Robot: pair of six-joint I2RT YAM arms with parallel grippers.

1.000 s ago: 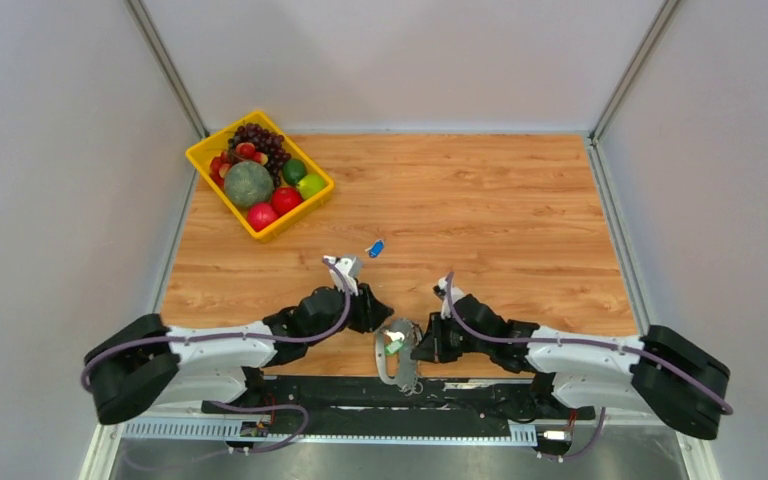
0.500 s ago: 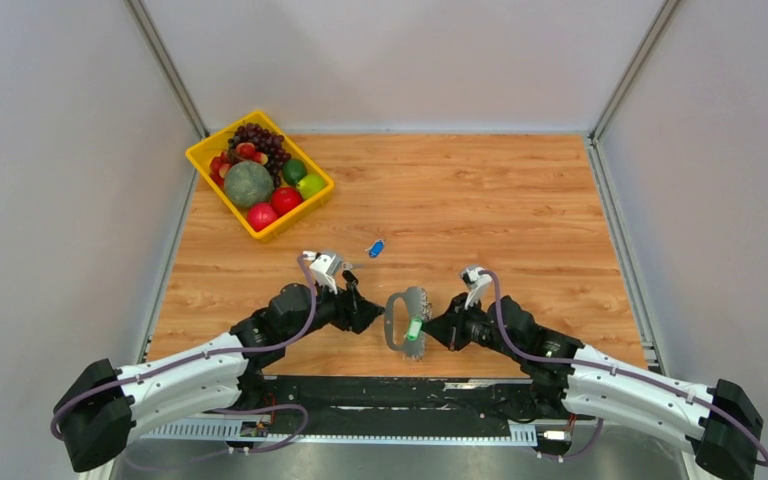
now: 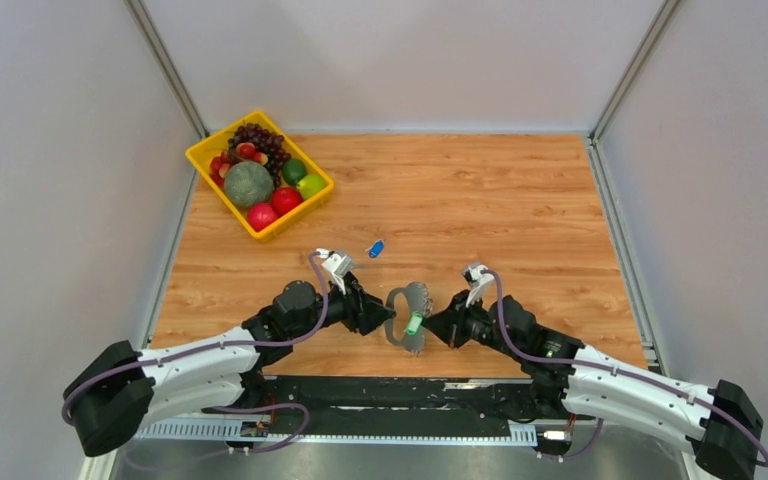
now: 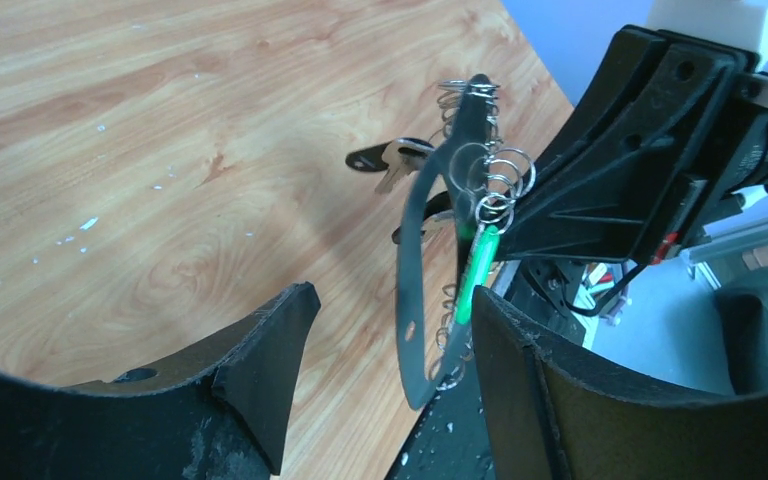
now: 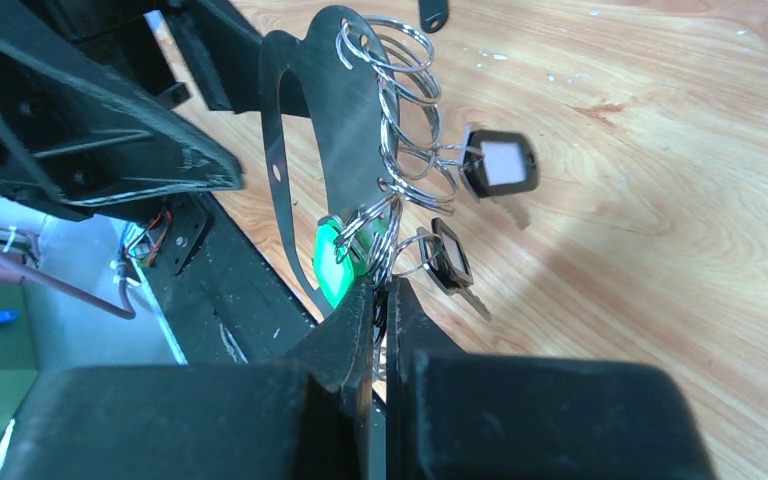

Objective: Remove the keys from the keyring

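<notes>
The keyring [image 3: 407,317] is held near the middle of the desk's [image 3: 520,200] near edge, gripped by the clenched jaws of the right gripper [image 3: 440,322]. The left gripper [image 3: 378,318] is set beside it, jaws released. Several keys [image 5: 500,165] are threaded on; one blue-tagged key [image 3: 375,247] lies apart, so most of the removal is judged undone.

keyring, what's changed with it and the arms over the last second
The right end effector, shut on the keyring, carried it from the near edge farther onto the table. The left end effector, open, drew back, then moved up to the ring without gripping. The yellow fruit basket and blue-tagged key stayed put.
</notes>
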